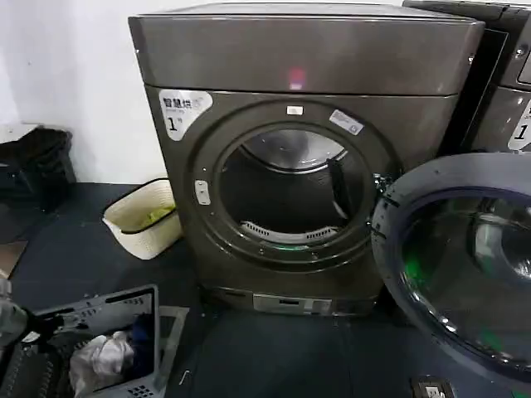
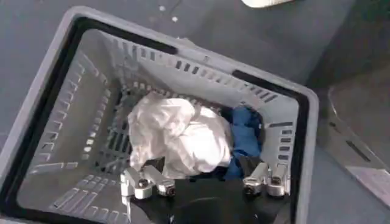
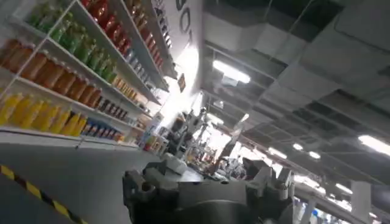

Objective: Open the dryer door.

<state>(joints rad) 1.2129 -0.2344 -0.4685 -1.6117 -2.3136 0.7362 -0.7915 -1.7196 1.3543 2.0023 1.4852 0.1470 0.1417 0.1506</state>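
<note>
On the dryer (image 1: 307, 157), a white upper-corner sticker reads "1", and the dryer door (image 1: 465, 257) hangs swung wide at its right. Below left, a grey basket (image 2: 73, 97) holds white cloth (image 2: 180, 137) and blue cloth (image 2: 247, 137); the left gripper (image 2: 207, 182) hovers spread apart above them, while the right gripper (image 3: 207, 195) points toward shelves (image 3: 73, 79) of bottles, its fingers spread open.

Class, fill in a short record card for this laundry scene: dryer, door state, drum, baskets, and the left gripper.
dryer: boxy bronze-grey front-loading dryer, white "1" sticker
door: round chrome-rimmed dryer door swung wide open
drum: opening exposed
basket: grey slatted laundry basket holding white cloth and blue cloth
other basket: cream basket beside the dryer
left gripper: open, above the grey basket
</note>
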